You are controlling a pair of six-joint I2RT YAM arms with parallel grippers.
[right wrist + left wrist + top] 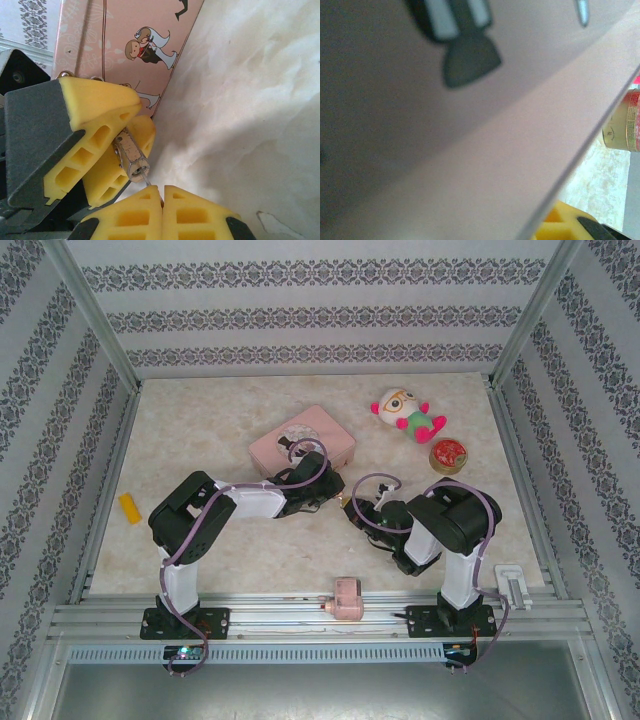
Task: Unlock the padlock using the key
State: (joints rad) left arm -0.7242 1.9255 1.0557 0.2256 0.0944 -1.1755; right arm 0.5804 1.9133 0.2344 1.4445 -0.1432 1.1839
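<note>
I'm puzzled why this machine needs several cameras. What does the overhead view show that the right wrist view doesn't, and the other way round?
Overhead: the whole left arm and right arm, a plush toy, a round red tin and a yellow block.
Right wrist: a close look at the brass padlock pinched in the left gripper's yellow fingers. A thin metal sliver, seemingly the key, runs from it to the right gripper's closed pads.
Both: the pink tin and the marbled table.
</note>
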